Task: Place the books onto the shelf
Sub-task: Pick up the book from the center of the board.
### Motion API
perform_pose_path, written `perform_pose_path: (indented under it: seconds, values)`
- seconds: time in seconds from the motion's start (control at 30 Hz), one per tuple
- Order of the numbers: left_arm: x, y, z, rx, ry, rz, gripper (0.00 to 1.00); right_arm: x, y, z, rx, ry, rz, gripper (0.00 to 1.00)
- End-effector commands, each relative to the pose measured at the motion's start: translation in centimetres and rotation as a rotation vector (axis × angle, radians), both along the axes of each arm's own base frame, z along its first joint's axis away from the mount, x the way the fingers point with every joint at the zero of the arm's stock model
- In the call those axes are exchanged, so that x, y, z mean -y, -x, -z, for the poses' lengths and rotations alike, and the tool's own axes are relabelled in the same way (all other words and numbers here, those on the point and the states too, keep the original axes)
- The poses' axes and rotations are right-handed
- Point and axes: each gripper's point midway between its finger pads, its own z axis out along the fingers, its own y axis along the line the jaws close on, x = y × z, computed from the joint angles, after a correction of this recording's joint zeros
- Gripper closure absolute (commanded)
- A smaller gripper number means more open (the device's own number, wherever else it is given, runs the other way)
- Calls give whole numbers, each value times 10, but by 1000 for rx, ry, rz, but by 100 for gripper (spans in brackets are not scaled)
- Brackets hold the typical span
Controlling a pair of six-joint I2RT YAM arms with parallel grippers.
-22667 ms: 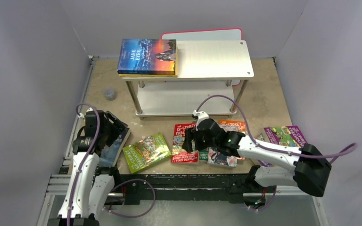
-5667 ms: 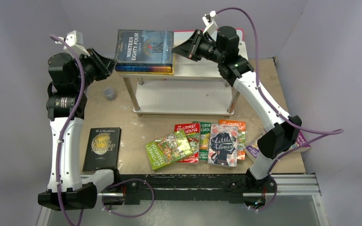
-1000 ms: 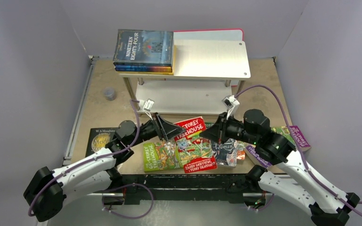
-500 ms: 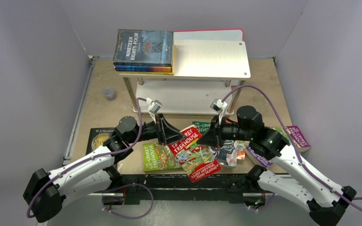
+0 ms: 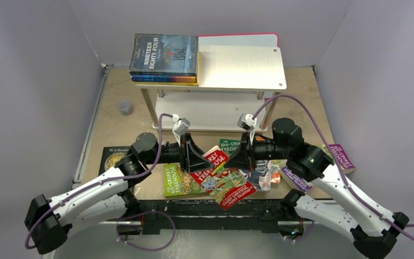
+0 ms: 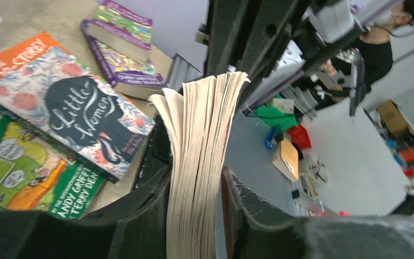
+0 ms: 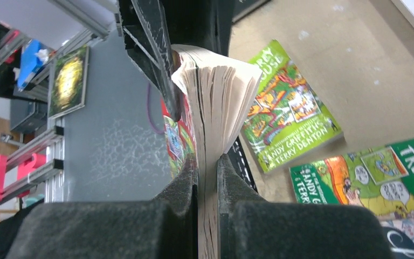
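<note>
The red cartoon-covered "Storey Treehouse" paperback (image 5: 227, 186) is no longer lying cover-up as it was a few seconds ago. It has been tipped up, with one long edge raised, and it hangs between the two arms well above the loose books on the tabletop. The left claw (image 5: 202, 157), which stood wide beside it a moment ago, is now only part open; its wrist view shows the fanned page block (image 6: 199, 162) between both fingers. The right claw (image 5: 241, 156) stays clamped from the opposite side, though its wrist view suggests it bites only part of the pages.

That reads to me as a two-armed lift or hand-over, so this book looks ready to travel.

The pale silver-white two-tier metal shelf (image 5: 242, 65) stands well behind. It carries only the stack topped by the dark blue "Nineteen Eighty-Four" paperback (image 5: 164, 54) on the left of its upper board, and the rest of that board is bare. Still on the table are:
- the green "Treehouse" paperback (image 5: 179, 181)
- the floral "Little Women" paperback (image 6: 86, 118)
- the black paperback (image 5: 112, 159)
- the purple-spined paperbacks (image 5: 340, 156)

Most of the job remains.
</note>
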Motion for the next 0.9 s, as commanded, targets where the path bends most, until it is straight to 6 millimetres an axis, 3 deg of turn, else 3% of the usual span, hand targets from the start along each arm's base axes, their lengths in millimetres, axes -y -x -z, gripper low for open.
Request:
perform_pose_path:
  seconds: [0.0, 0.1, 0.27, 0.33, 0.43, 0.47, 0.57, 0.6, 0.7, 0.87]
  values:
    - [1, 24, -33, 101, 18, 117, 61, -11, 6, -75, 217, -179, -111, 100]
    - [2, 25, -34, 94, -30, 142, 60, -12, 6, -89, 302, -195, -149, 100]
    - [-12, 26, -48, 173, -106, 111, 81, -14, 0, -110, 373, -211, -148, 100]
    - [-19, 28, -60, 236, -111, 95, 96, -16, -1, -112, 379, -216, -148, 100]
    - [-35, 10, -102, 303, -44, -94, 100, -14, -8, -111, 377, -202, -101, 100]
    - [-43, 6, -122, 323, 15, -161, 100, -13, -12, -111, 381, -202, -75, 89]
    - [-72, 1, -171, 408, 146, -329, 100, -4, -24, -124, 410, -233, 49, 35]
    - [-82, -1, -181, 422, 162, -383, 100, 0, -27, -130, 425, -249, 88, 27]
    - [-102, -4, -212, 452, 227, -478, 100, 12, -41, -153, 454, -291, 227, 20]
    - [-114, 2, -263, 456, 418, -510, 100, 32, -58, -191, 428, -383, 428, 9]
